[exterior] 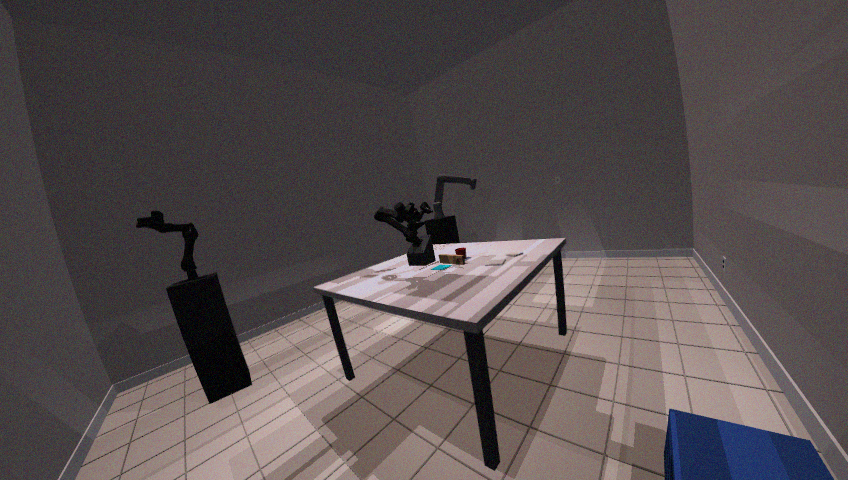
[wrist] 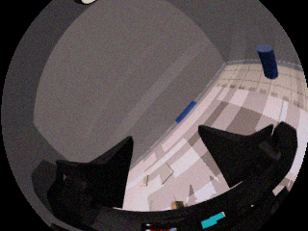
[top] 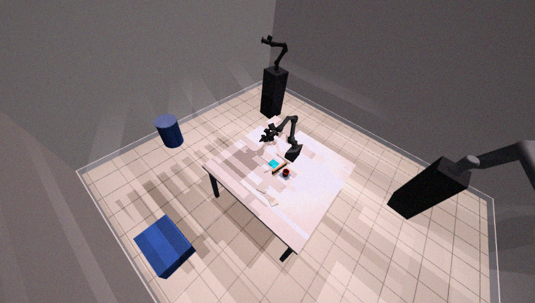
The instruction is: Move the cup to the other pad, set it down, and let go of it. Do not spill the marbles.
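A red cup [top: 286, 172] [exterior: 460, 252] stands upright on the table, with a pale bluish patch partly visible under it. Marbles inside it cannot be made out. The cyan pad [top: 273, 163] [exterior: 441, 267] [wrist: 213, 220] lies bare on the other side of a low wooden block [top: 279, 168] [exterior: 451, 259] [wrist: 178, 205]. My gripper [top: 261, 139] [wrist: 166, 134] is open and empty, raised above the table and away from the cup and the cyan pad. In the wrist view only a trace of red shows at the bottom edge.
The low block stands between the cup and the cyan pad. Two pale flat pieces [top: 262, 189] [top: 272, 202] lie on the table beyond the cup. A blue cylinder [top: 168, 132] [wrist: 268, 63] and a blue box [top: 164, 245] are off the table. Other arms stand on black pedestals around it.
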### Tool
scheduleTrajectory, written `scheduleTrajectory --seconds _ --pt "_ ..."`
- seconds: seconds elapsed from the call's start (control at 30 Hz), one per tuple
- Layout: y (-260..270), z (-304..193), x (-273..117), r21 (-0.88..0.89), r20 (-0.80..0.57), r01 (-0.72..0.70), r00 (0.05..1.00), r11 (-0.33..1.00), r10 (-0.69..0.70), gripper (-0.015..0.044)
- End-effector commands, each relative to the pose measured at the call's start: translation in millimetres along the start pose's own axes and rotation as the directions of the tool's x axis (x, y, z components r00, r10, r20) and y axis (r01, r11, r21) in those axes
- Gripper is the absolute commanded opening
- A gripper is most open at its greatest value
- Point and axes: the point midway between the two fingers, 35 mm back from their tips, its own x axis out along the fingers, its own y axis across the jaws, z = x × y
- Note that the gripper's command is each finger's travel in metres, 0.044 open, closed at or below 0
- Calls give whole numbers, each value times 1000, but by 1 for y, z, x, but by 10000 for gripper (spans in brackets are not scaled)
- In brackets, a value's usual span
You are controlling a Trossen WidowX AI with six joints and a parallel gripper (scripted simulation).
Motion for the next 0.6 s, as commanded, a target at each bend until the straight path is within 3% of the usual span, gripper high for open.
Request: scheduleTrajectory --seconds 0.0,0.13,0.3,0.43,0.57 --pt "1 -3 2 11 -12 0 1000 1000 0 374" --pt "18 -61 27 209 -258 52 966 977 4 269" --pt "48 -150 38 342 -587 268 810 901 -18 148" --pt "70 -216 27 291 -778 475 622 830 -84 148" --pt "86 -272 2 135 -885 645 420 752 -202 148"
